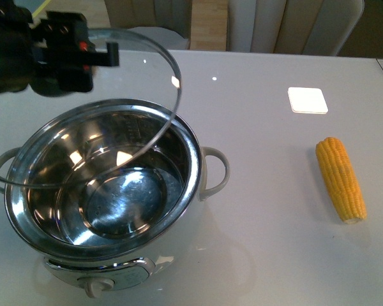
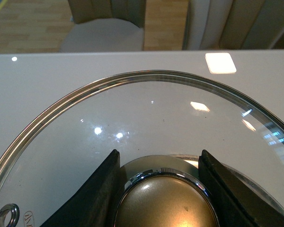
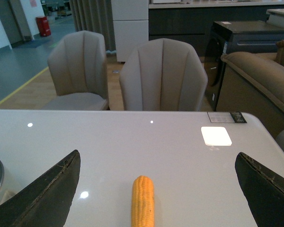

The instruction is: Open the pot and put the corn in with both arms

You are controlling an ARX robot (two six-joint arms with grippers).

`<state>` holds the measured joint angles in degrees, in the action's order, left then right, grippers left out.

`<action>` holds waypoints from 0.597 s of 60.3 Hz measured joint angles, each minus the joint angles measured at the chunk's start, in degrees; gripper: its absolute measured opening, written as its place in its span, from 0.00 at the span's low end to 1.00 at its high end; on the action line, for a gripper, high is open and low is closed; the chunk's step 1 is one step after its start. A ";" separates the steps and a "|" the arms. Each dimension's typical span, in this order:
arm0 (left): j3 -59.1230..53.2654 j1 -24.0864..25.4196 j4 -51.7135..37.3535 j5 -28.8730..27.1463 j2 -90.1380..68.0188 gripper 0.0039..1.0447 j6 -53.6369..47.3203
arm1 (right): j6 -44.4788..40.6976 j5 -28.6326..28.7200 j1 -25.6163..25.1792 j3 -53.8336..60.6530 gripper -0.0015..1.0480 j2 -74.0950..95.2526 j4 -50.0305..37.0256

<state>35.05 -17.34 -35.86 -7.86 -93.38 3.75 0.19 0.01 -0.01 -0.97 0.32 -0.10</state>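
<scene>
Lying untouched, corn shows between spread right fingers

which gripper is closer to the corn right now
Right. The right gripper is open with the corn ahead between its fingers; the left gripper holds the lid over the pot, far from it.

The steel-rimmed glass lid hangs tilted over the cream-bodied steel pot, blocking its mouth from 9 to 12 o'clock. You can enter from 3 to 6. At the pot's 3 o'clock, bare white table surrounds the yellow corn cob.
</scene>
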 joint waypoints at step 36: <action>-8.39 37.16 -17.25 14.21 -5.40 0.41 -10.43 | 0.00 0.00 0.00 0.00 0.92 0.00 0.00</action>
<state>26.65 19.81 -53.10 6.35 -98.78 -6.68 0.19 0.01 -0.01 -0.97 0.32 -0.10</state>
